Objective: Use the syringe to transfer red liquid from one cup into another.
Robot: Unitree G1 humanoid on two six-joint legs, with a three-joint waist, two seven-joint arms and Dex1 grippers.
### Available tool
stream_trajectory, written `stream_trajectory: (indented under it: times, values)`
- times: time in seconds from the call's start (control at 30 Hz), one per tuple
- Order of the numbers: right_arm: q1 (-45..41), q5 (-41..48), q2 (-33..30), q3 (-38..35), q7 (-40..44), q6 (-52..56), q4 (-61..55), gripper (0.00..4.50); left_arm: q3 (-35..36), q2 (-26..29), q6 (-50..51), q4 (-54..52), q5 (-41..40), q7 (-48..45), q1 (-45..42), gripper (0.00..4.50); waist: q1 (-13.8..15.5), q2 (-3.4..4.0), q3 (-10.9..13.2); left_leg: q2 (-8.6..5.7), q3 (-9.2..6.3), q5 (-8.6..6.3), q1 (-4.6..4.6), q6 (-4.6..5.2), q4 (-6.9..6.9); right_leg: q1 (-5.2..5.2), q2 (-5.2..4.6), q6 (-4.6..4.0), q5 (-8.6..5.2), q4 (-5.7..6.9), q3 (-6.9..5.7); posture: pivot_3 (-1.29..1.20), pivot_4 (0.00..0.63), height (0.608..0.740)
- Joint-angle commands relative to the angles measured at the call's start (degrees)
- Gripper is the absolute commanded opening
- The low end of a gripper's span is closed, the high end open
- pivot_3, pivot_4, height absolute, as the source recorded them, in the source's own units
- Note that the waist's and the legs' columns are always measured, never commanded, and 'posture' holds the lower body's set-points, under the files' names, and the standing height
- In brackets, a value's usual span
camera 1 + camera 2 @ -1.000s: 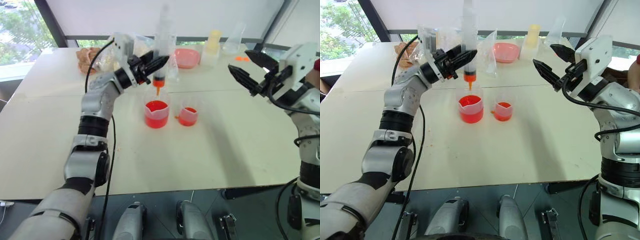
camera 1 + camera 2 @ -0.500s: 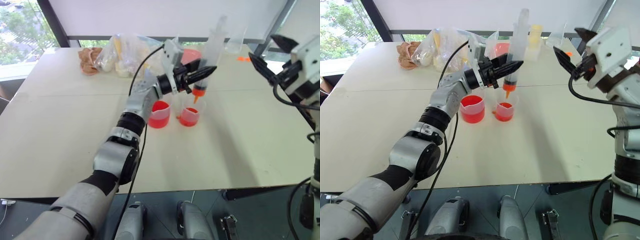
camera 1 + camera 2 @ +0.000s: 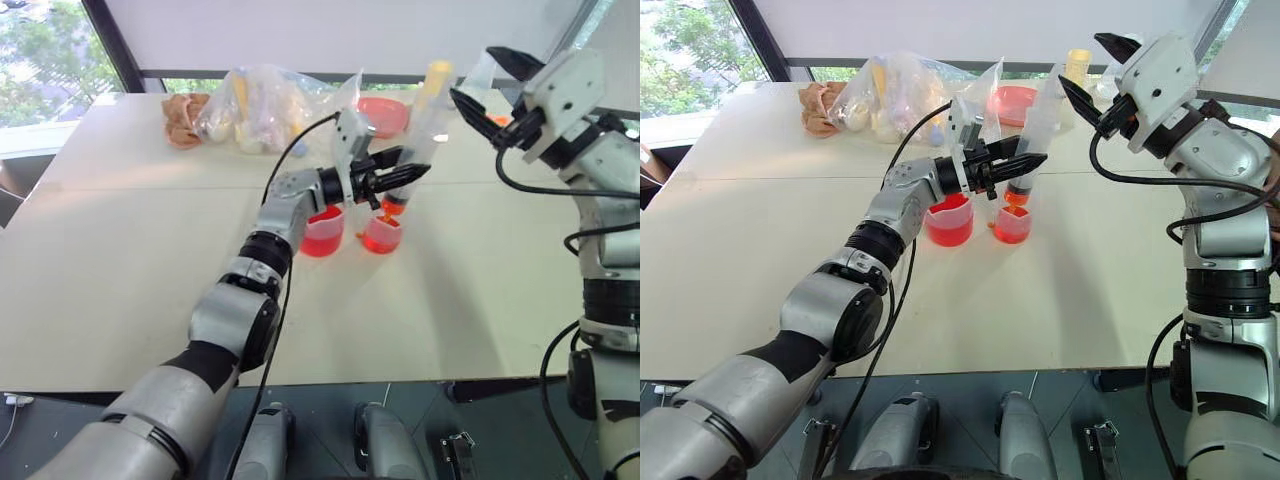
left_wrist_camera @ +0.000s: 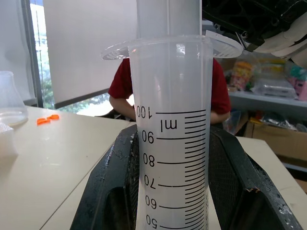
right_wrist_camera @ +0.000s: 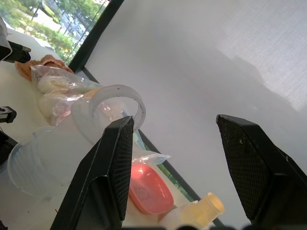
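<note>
The syringe (image 3: 412, 170) has been carried from the beaker (image 3: 321, 232) to above the smaller cup (image 3: 381, 235), clamped by the left tool (image 3: 400, 180); the right tool (image 3: 487, 80), spread empty, nears its plunger, likely for discharge.

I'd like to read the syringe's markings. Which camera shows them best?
The left wrist view: the syringe stands close, numbers readable, between the left gripper's fingers. Both eye views show its whole barrel, tilted over the smaller cup, markings unreadable.

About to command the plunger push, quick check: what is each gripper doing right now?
Left gripper: shut on the syringe, tip over the smaller cup.
Right gripper: open, holding nothing, raised by the plunger end.
</note>
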Motion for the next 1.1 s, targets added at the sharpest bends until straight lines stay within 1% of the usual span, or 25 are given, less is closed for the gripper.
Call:
stream_trajectory:
  times: [0.03, 0.07, 0.1, 0.13, 0.17, 0.2, 0.23, 0.37, 0.43, 0.5, 0.73, 1.1]
  values:
    - [-1.84, -0.15, 0.87, 0.59, 0.66, -1.56, 0.46, 2.84, -0.84, -1.09, -2.43, -2.00, 0.75, -1.50, -1.26, 1.44, -0.02, 0.00, 0.00, 0.00, 0.00, 0.00, 0.00, 0.00, 0.00, 0.00, 0.00, 0.00, 0.00, 0.00, 0.00, 0.00, 0.150, 0.740]
    - [-2.03, -0.14, 1.05, 0.66, 0.93, -1.90, 0.64, 2.33, -0.80, -1.17, -2.51, -1.97, 0.88, -1.54, -1.22, 1.44, -0.02, 0.00, 0.00, 0.00, 0.00, 0.00, 0.00, 0.00, 0.00, 0.00, 0.00, 0.00, 0.00, 0.00, 0.00, 0.00, 0.150, 0.740]
    - [-2.13, -0.05, 1.13, 0.64, 1.14, -2.07, 0.67, 2.14, -0.81, -1.28, -2.57, -1.95, 0.96, -1.50, -1.25, 1.44, -0.02, 0.00, 0.00, 0.00, 0.00, 0.00, 0.00, 0.00, 0.00, 0.00, 0.00, 0.00, 0.00, 0.00, 0.00, 0.00, 0.150, 0.740]
    - [-2.18, 0.02, 1.20, 0.64, 1.30, -2.10, 0.57, 1.56, -0.77, -1.37, -2.64, -1.91, 0.99, -1.44, -1.31, 1.44, -0.04, 0.00, 0.00, 0.00, 0.00, 0.00, 0.00, 0.00, 0.00, 0.00, 0.00, 0.00, 0.00, 0.00, 0.00, 0.00, 0.150, 0.740]
    - [-2.13, 0.19, 1.21, 0.58, 1.54, -2.10, 0.41, 1.18, -0.70, -1.49, -2.68, -1.87, 0.95, -1.31, -1.42, 1.44, -0.12, 0.00, 0.00, 0.00, 0.00, 0.00, 0.00, 0.00, 0.00, 0.00, 0.00, 0.00, 0.00, 0.00, 0.00, 0.00, 0.150, 0.740]
    - [-2.03, 0.38, 1.20, 0.59, 1.78, -2.02, 0.21, 0.37, -0.60, -1.58, -2.71, -1.80, 0.91, -1.14, -1.55, 1.44, -0.15, 0.00, 0.00, 0.00, 0.00, 0.00, 0.01, 0.00, 0.00, 0.00, 0.00, 0.00, 0.00, 0.01, 0.00, 0.00, 0.150, 0.740]
    - [-1.90, 0.51, 1.22, 0.64, 2.00, -1.92, -0.02, 0.05, -0.47, -1.64, -2.80, -1.69, 0.86, -0.93, -1.69, 1.44, -0.16, 0.00, 0.00, 0.00, 0.00, 0.00, 0.01, 0.00, 0.00, 0.00, 0.00, 0.00, 0.00, 0.01, 0.00, 0.00, 0.150, 0.740]
    - [-0.58, 1.15, 1.59, 1.06, 2.73, -0.43, -1.66, 0.05, 0.64, -1.68, -2.53, -1.19, 0.24, 0.01, -2.60, 1.44, -0.11, 0.01, 0.00, 0.00, 0.00, 0.00, 0.01, 0.00, 0.00, 0.00, 0.00, 0.00, 0.00, 0.02, 0.00, 0.00, 0.150, 0.740]
    - [1.59, 2.09, 2.34, 2.18, 3.57, 2.18, -3.75, 0.05, 0.63, -1.50, -3.04, -0.96, 0.79, 0.67, -2.84, 1.44, -0.05, 0.01, 0.00, 0.00, 0.00, 0.00, 0.01, 0.00, 0.00, 0.00, 0.00, 0.00, 0.00, 0.02, 0.00, 0.00, 0.150, 0.740]
    - [3.16, 1.98, 3.46, 2.89, 3.05, 3.01, -5.39, 0.05, 0.50, -1.31, -4.00, -0.82, 1.45, 1.10, -2.86, 1.44, -0.01, 0.01, 0.00, 0.00, -0.01, 0.00, 0.01, 0.00, 0.00, 0.00, 0.00, 0.00, 0.00, 0.02, 0.00, 0.00, 0.150, 0.740]
    - [7.43, 2.07, 7.17, 3.81, 1.43, 5.89, -9.59, 0.05, 2.68, -1.53, -4.23, -1.86, -0.01, 2.59, -4.94, 1.44, -0.04, 0.01, 0.00, 0.00, -0.01, 0.00, 0.01, 0.00, 0.00, 0.00, 0.00, 0.00, 0.00, 0.03, 0.00, 0.00, 0.150, 0.740]
    - [10.77, 1.53, 8.11, 4.34, 1.40, 8.84, -11.77, 0.05, 4.40, -1.00, -3.57, -2.82, -1.63, 3.17, -7.41, 1.44, -0.02, 0.01, 0.00, 0.00, -0.01, 0.00, 0.02, 0.00, 0.00, 0.00, 0.00, 0.00, 0.00, 0.04, 0.00, 0.00, 0.150, 0.740]
